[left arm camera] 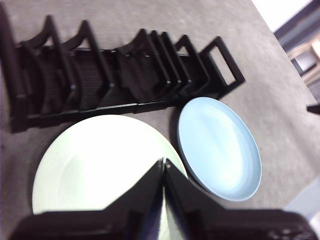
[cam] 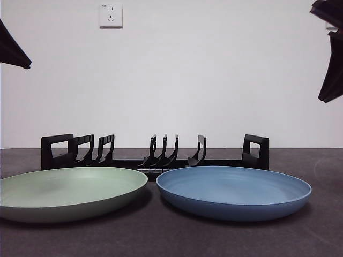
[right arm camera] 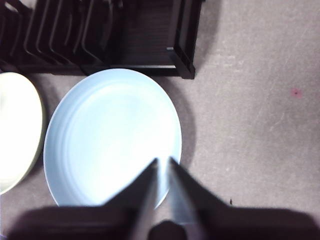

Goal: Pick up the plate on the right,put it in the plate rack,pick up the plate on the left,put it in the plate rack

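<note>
A blue plate (cam: 233, 190) lies flat on the right of the dark table, and a pale green plate (cam: 69, 190) lies on the left. The two are side by side. Behind them stands the long black plate rack (cam: 155, 155), with nothing in its prongs. High above the green plate (left arm camera: 100, 160) hangs my left gripper (left arm camera: 164, 161), shut and holding nothing. My right gripper (right arm camera: 163, 160) hangs high over the blue plate (right arm camera: 112, 135) near its rim, jaws together, holding nothing. In the front view both arms show only as black tips at the top corners.
The rack (left arm camera: 115, 75) runs along the back, wider than both plates. A white wall with a socket (cam: 110, 15) stands behind it. Bare dark table (right arm camera: 250, 125) lies to the right of the blue plate, with a small red mark (right arm camera: 297, 92) on it.
</note>
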### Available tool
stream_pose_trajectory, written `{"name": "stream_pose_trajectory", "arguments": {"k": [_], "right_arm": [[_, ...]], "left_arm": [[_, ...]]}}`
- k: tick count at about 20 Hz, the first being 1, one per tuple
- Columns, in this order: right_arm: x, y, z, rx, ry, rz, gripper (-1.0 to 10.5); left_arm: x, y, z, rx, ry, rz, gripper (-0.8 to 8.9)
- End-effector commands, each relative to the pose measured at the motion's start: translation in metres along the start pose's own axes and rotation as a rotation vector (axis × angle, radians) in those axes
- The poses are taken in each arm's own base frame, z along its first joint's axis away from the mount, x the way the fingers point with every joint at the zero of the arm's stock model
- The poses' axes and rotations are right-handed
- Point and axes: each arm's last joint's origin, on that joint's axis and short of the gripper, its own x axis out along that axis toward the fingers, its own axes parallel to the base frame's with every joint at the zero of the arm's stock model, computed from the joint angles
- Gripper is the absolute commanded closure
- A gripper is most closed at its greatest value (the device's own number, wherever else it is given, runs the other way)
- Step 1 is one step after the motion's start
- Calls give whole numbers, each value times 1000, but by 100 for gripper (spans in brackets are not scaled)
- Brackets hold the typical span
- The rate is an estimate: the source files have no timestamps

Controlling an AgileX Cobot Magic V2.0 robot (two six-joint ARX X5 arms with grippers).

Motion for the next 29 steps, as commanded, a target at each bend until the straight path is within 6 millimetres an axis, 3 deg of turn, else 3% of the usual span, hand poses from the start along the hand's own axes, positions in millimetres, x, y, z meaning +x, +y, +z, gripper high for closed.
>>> {"name": "stream_pose_trajectory", "arguments": {"k": [1, 3, 7, 13, 19, 21, 23, 26, 29], "right_arm": [[1, 0, 1, -16, -2, 5, 686], [1, 0, 1, -17, -4, 5, 688], [13, -1, 3, -20, 21, 11, 695], [66, -3, 3, -20, 162, 43, 696], [113, -17, -6, 18, 292, 34, 698], [120, -20, -8, 25, 312, 31, 713], [122, -20, -9, 27, 316, 31, 856], [122, -20, -9, 31, 316, 30, 963], [121, -21, -8, 41, 316, 25, 959]], "left_arm": [[1, -2, 0, 46, 4, -15, 564], [2, -5, 2, 47, -10, -28, 499], [8, -19, 10, 98, -71, -99, 499], [23, -46, 2, 170, -33, -131, 500], [29, -58, -3, 206, -23, -103, 500], [29, -59, -4, 210, -23, -97, 500], [30, -60, -4, 212, -25, -89, 500], [30, -60, -4, 213, -26, -84, 500], [30, -60, -4, 213, -24, -84, 500]]}}
